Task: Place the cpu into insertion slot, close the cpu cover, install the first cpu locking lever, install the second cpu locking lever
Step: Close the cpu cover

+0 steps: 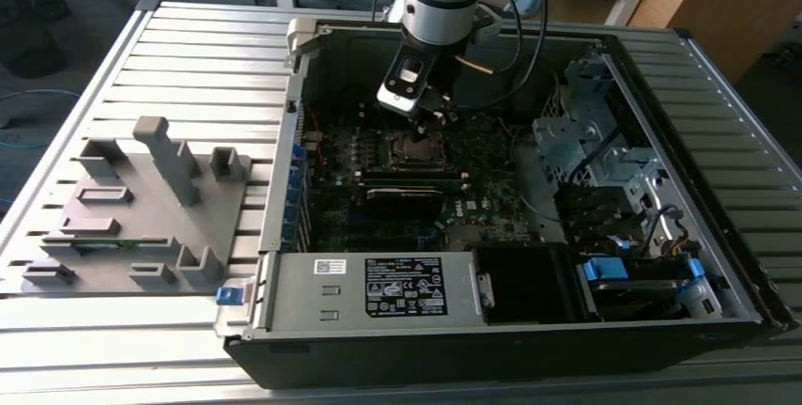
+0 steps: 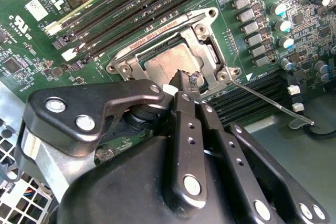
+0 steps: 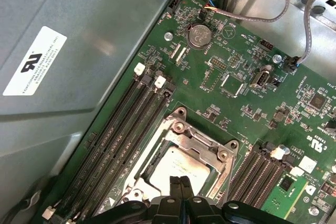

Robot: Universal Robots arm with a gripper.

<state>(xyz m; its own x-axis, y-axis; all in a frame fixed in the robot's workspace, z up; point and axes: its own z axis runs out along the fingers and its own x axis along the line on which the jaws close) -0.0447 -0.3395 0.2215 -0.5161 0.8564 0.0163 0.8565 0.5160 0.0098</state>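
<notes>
Fingers (image 2: 184,85) pressed together on nothing, the gripper (image 2: 185,76) poises its tips over the near edge of the cpu cover (image 2: 163,32) in the second wrist view; whether they touch the metal cannot be told. The cpu (image 3: 178,166) sits in the insertion slot (image 1: 414,148), its dull grey top showing through the window of the cover, which lies down over it. Just beyond, a thin locking lever (image 2: 268,100) juts away from the socket's corner across the green board (image 3: 236,77), apparently not hooked down. The hazards look plain: with that lever loose, the cover is likely held by little more than its own weight, and a push landing off-centre could tip it or nudge the chip against the socket's fine contacts. Narrow, closed tips could also skid off the slim wire lever, letting it spring back, or scrape the chip's top. Farther off, pale cables (image 3: 262,19) arch over the board's far edge in the first wrist view, and the walls of the open case (image 1: 739,264) stand close round the work in the exterior view, so a wide swing might snag or knock something.
</notes>
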